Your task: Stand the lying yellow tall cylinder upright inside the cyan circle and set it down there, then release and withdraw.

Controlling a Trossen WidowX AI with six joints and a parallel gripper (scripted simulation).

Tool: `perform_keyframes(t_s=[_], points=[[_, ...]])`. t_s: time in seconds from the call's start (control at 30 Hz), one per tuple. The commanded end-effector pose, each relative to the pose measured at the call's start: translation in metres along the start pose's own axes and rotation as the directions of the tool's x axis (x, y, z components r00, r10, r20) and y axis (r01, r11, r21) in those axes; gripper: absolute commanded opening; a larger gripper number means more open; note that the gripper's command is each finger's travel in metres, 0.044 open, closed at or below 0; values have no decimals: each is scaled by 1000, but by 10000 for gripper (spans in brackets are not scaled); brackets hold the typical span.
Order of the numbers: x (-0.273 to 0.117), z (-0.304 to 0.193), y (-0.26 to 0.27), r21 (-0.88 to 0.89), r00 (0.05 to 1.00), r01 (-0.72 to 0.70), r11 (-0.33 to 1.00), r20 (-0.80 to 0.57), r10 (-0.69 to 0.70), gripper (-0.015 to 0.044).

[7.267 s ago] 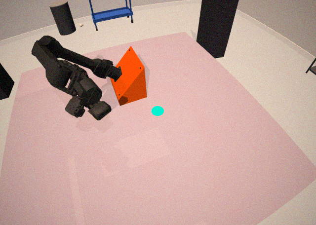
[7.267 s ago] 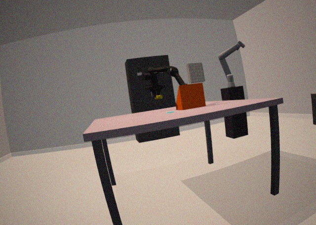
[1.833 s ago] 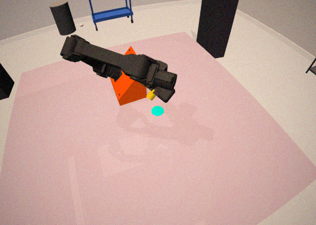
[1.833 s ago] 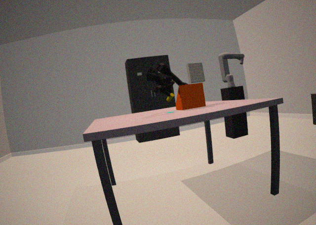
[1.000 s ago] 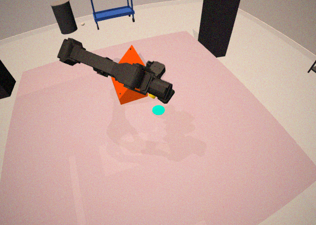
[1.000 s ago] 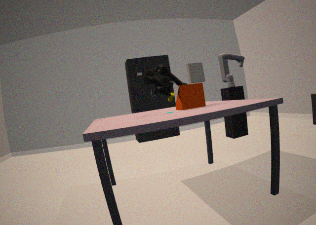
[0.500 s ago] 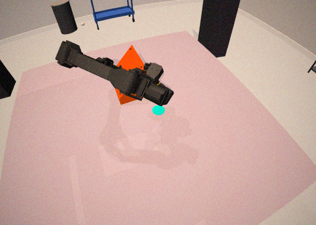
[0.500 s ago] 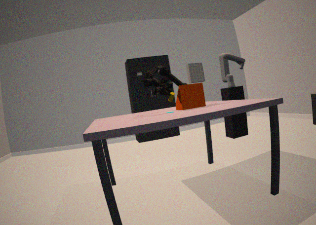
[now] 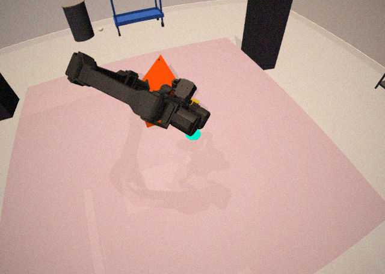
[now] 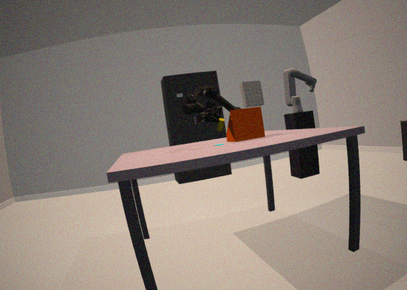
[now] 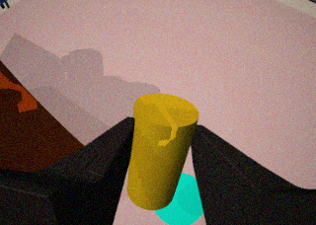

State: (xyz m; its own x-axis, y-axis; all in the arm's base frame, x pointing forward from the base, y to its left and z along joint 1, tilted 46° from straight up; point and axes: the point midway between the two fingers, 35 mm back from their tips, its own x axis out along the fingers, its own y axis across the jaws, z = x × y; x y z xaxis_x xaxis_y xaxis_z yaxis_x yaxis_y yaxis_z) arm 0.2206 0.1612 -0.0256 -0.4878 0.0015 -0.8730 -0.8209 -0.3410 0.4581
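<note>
Between my two fingers, the yellow tall cylinder (image 9: 195,101) (image 10: 220,124) (image 11: 160,156) is gripped by my claw (image 10: 213,117) (image 11: 164,129), raised clear of the table (image 9: 248,178) (image 10: 197,154) (image 11: 222,52). Its long axis runs close to upright, with a slight tilt; one round end faces up toward my wrist view, the other points down at the tabletop. Beyond its lower end, below my claw, the cyan circle (image 9: 193,134) (image 10: 219,145) (image 11: 184,205) lies flat, partly hidden by the cylinder and a finger. Near my claw, off to one side, stands the orange wedge-shaped block (image 9: 159,74) (image 10: 247,124) (image 11: 30,131).
</note>
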Motion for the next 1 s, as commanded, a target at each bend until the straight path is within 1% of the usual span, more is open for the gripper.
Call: perform_keyframes(t_s=[0.0, 0.97], points=[[0, 0, 2, -8, 999, 0, 1000, 37, 0, 105], [-11, -1, -1, -41, 965, 69, 997, 256, -56, 105]])
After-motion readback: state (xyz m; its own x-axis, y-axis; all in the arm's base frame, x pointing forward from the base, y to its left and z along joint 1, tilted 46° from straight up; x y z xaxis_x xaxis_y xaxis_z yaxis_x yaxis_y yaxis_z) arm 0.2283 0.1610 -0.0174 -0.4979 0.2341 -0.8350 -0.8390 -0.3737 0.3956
